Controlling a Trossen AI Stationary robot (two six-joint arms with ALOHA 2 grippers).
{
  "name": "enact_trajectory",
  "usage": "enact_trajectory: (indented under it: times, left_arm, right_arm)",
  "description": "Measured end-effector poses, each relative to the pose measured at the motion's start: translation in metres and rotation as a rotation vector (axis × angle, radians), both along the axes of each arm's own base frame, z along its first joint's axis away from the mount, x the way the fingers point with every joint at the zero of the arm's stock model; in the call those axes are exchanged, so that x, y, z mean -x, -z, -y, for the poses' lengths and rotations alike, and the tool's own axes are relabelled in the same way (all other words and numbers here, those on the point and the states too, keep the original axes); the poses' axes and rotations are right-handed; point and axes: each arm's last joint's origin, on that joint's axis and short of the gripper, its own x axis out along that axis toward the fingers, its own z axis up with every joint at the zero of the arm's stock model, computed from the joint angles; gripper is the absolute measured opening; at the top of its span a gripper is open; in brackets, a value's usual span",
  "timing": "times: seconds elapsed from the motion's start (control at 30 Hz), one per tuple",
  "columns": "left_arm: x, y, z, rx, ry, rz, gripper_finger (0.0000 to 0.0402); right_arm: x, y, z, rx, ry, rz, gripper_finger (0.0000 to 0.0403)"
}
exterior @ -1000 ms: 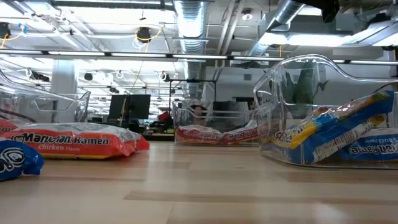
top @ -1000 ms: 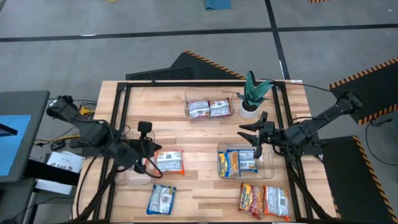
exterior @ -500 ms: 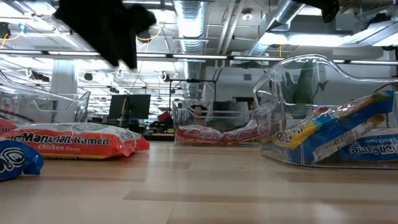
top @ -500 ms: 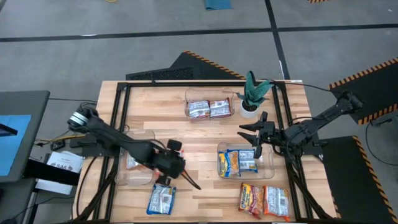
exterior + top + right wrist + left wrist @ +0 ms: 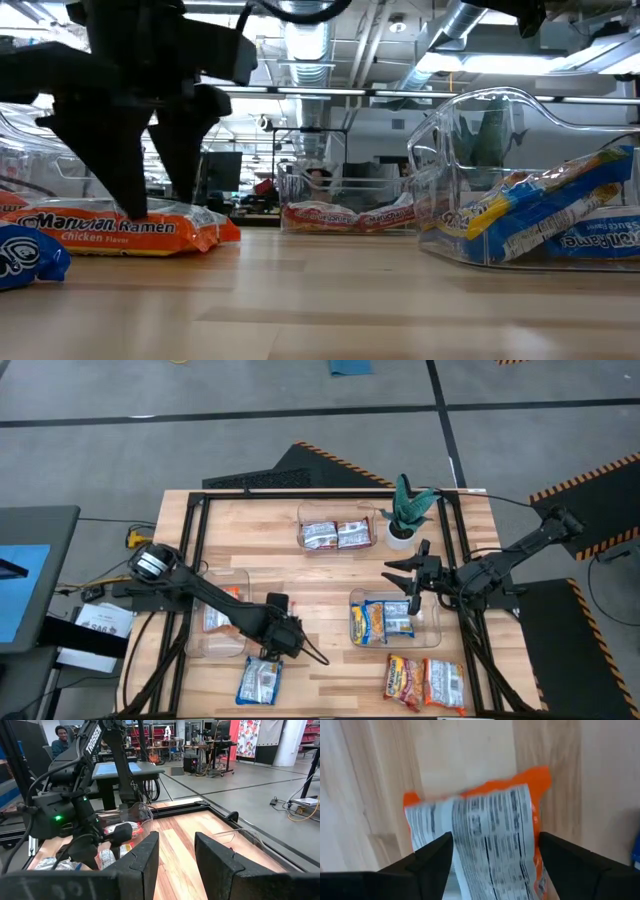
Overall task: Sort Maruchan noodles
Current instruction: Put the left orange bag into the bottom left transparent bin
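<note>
An orange Maruchan packet (image 5: 480, 825) lies flat on the wood, back side up, reading "Chicken" in the low view (image 5: 120, 228). My left gripper (image 5: 150, 200) stands open over it, pointing down, one finger at each long side; in the high view the gripper (image 5: 283, 642) hides it. A blue packet (image 5: 260, 680) lies nearer the front edge. My right gripper (image 5: 175, 855) hovers open and empty at the far edge of the right bin (image 5: 432, 622), which holds yellow-blue packets (image 5: 382, 622). My left gripper comes at the orange packet from above with its fingers (image 5: 435, 857) on either side of the packet's width. I cannot tell whether the fingertips touch the wrapper. The packet lies flat on the table.
A clear bin (image 5: 225, 648) at the left holds an orange packet (image 5: 214, 622). A far bin (image 5: 336, 510) holds two whitish-red packets beside a potted plant (image 5: 405, 510). Two red packets (image 5: 425, 682) lie at the front right. A person (image 5: 60, 740) sits beyond the table.
My left gripper has swung from beside the left bin toward the table's right and near edge. It has come down over the orange packet, and its fingers have spread apart. The packet has stayed where it was.
</note>
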Motion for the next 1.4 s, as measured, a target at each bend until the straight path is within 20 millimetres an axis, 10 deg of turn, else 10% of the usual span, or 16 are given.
enact_trajectory:
  times: [0.27, 0.53, 0.7, 1.1, 1.4]
  left_arm:
    - [0.006, 0.017, -0.003, 0.014, -0.126, 0.004, 0.0255]
    - [0.011, 0.019, -0.005, -0.042, -0.16, 0.031, 0.0034]
    - [0.004, 0.008, 0.0, -0.084, -0.098, 0.058, 0.0003]
    - [-0.006, -0.067, 0.0, -0.353, -0.018, 0.15, 0.0]
    - [0.065, -0.143, -0.01, -0.415, -0.206, 0.379, 0.0]
  right_arm:
    - [0.0, 0.0, 0.0, 0.0, 0.0, 0.001, 0.0152]
    - [0.0, -0.001, 0.0, 0.01, 0.001, 0.009, 0.0152]
    - [0.0, -0.003, 0.0, 0.029, 0.001, 0.014, 0.0152]
    - [0.0, -0.004, 0.0, 0.037, -0.001, 0.025, 0.0152]
    - [0.0, -0.005, 0.0, 0.036, -0.001, 0.028, 0.0152]
